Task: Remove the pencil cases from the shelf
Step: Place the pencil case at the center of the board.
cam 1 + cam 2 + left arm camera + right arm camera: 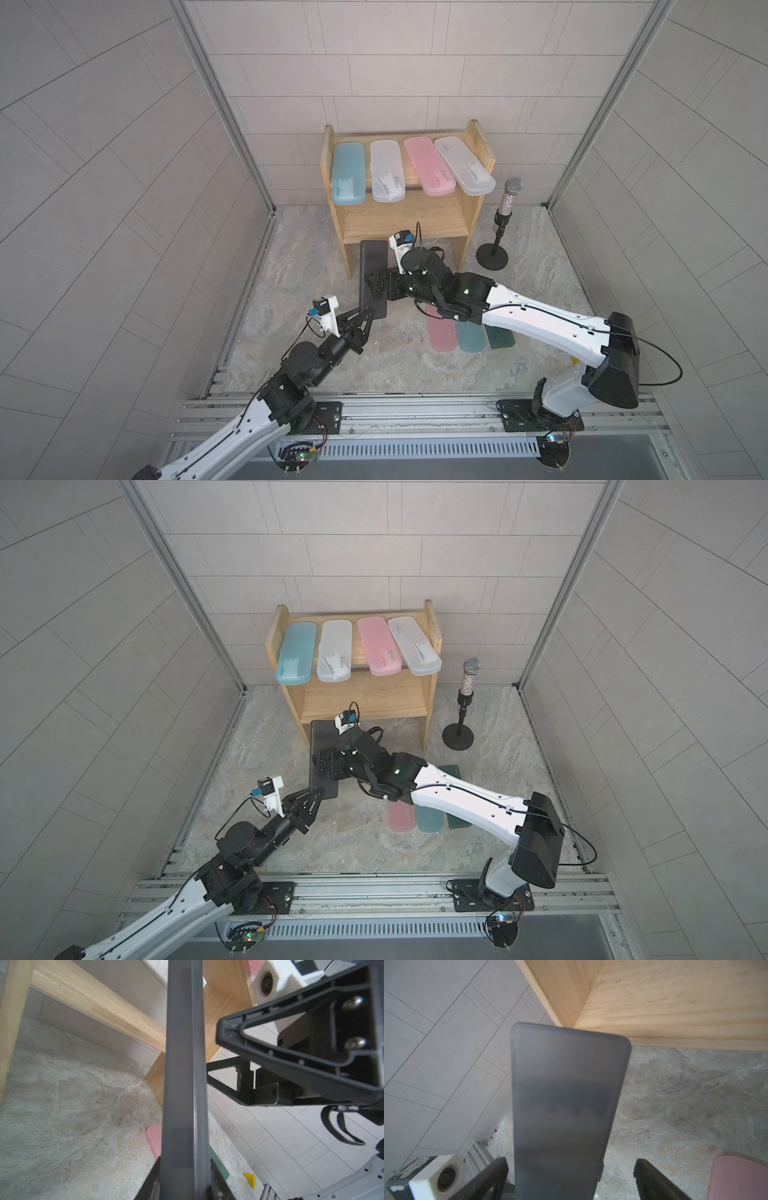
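Only at the right wrist, gaps beside black case [566, 1105]: right gripper [570, 1162] spread; left gripper [185, 1177] tight on its end.

I'm holding the left arm [232, 432] stretched forward and inward, elbow bent, wrist tilting up. The left gripper [368, 311] is pinching the near end of the black case [372, 259], jaws almost together. I'm holding the right arm [540, 320] low across the middle, forearm pointing leftward, wrist rolled sideways. The right gripper [372, 286] is standing wide, its fingers [492, 1176] straddling the case's middle, with a clear gap showing on one side in the right wrist view.
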